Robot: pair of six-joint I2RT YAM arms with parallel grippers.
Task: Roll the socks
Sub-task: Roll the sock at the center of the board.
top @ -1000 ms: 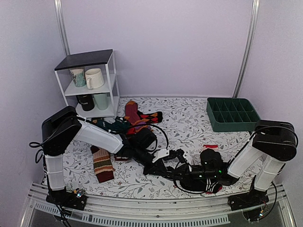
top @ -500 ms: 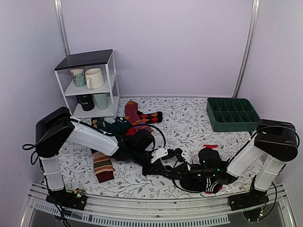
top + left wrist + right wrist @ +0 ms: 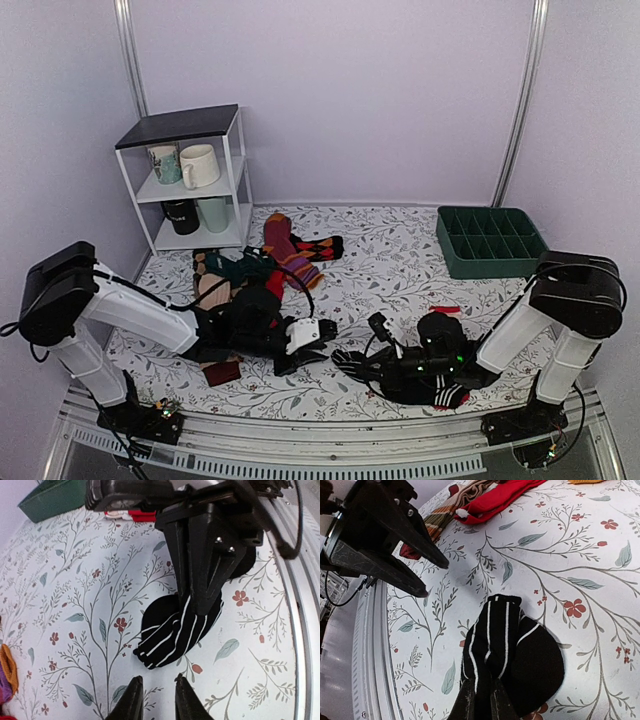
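A black sock with thin white stripes lies bunched on the floral tablecloth near the front middle; it also shows in the top view and the left wrist view. My right gripper is shut on its near end, low over the cloth, and shows in the top view and the left wrist view. My left gripper is open and empty, a short way left of the sock's free end and not touching it. It shows in the top view and the right wrist view.
A pile of coloured socks lies behind the left arm, with a red sock at its edge. A white shelf with mugs stands at the back left, a green compartment tray at the back right. A black sock with a red-and-white end lies under the right arm.
My left arm has pulled back to the left, away from the striped sock. My right gripper keeps hold of the sock and has stayed in place.
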